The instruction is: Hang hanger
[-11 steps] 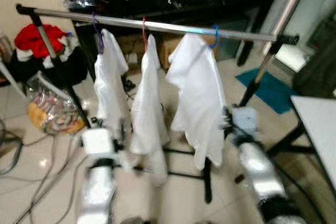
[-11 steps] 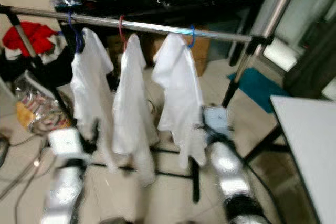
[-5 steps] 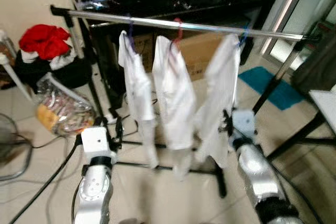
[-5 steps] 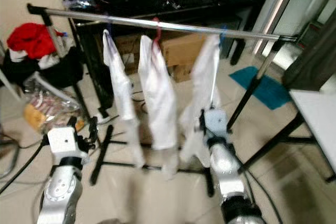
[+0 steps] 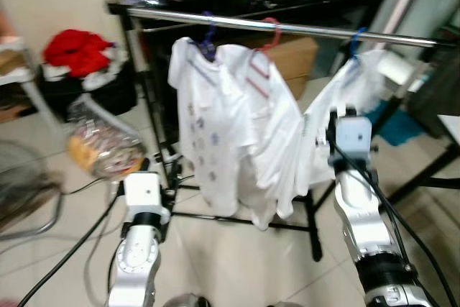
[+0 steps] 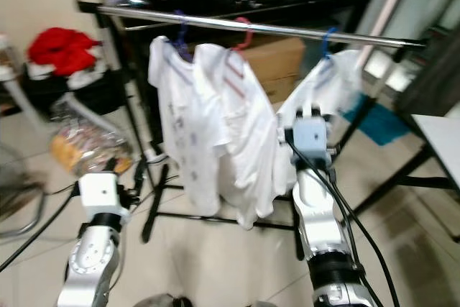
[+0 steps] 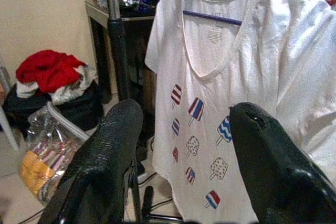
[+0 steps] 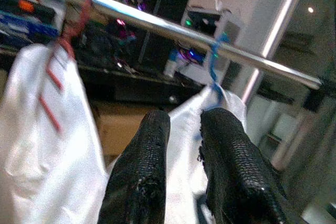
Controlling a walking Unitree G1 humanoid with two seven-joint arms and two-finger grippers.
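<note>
- The rail (image 5: 287,28) of the clothes rack runs across the scene above both arms, and all three hangers sit hooked over it — so the hanging itself looks done, judging only from how things lie now.
- The white shirts take up the middle: the popsicle-print shirt (image 7: 210,108) on the purple hanger (image 5: 207,34), a second shirt (image 5: 266,127) on the red hanger (image 5: 269,30), and a third shirt (image 5: 345,98) on the blue hanger (image 8: 212,64), which hangs nearest the right arm.
- The right gripper (image 8: 184,145) points up at the rail; its fingers (image 8: 142,177) stand close together with a narrow gap, and white cloth of the third shirt shows in that gap and just beyond the tips. I cannot tell whether they pinch the cloth or merely sit in front of it.
- The blue hanger's hook is over the rail, beyond and above the right fingertips — apart from them, not held.
- The left gripper (image 7: 184,156) is spread wide with nothing between its fingers (image 7: 113,145); the popsicle-print shirt hangs beyond them, untouched.
- What seems left: freeing the right fingers from the cloth if they do hold it, then drawing both arms back.
</note>
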